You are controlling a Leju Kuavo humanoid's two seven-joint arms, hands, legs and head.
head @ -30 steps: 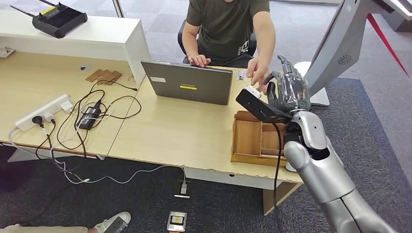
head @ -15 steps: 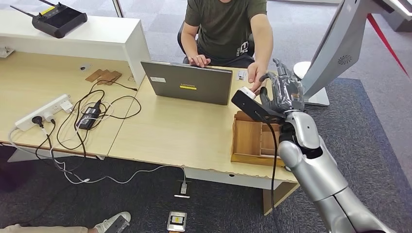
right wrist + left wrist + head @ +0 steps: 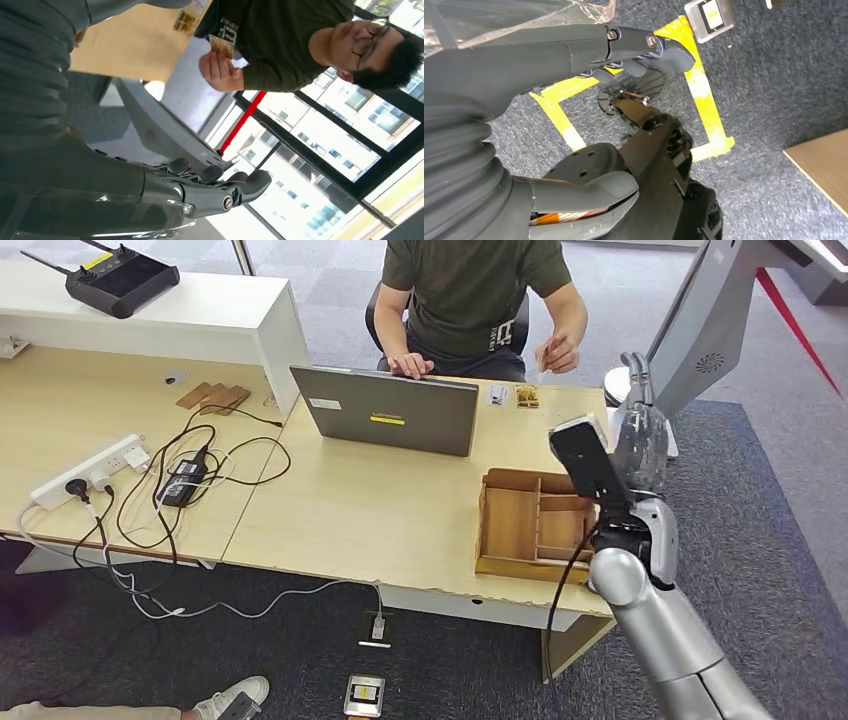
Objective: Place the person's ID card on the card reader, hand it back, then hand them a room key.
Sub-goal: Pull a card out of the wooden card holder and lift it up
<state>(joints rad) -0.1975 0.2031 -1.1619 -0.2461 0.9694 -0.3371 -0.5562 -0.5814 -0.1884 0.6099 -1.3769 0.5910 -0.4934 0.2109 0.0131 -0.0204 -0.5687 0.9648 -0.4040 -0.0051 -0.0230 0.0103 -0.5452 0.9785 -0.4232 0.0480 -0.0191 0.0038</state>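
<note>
Head view, right hand (image 3: 638,435) raised beside the wooden tray (image 3: 508,525), fingers extended and holding nothing, card (image 3: 543,353) well beyond the fingertips in the person's hand (image 3: 560,350), left wrist view, left hand (image 3: 574,55) hanging, fingers straight, nothing held, right wrist view, card (image 3: 221,46) pinched in the person's hand, far from the extended fingers (image 3: 220,187).

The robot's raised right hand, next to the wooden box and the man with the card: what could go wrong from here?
1. The right hand hangs over the wooden organizer box at the table's edge; lowering the arm could knock it.
2. The person's hand holding a card is close by, so a sudden reach might bump it.
3. A small card lies on the table by the laptop; picking up something that flat may be fiddly for the fingers.
</note>
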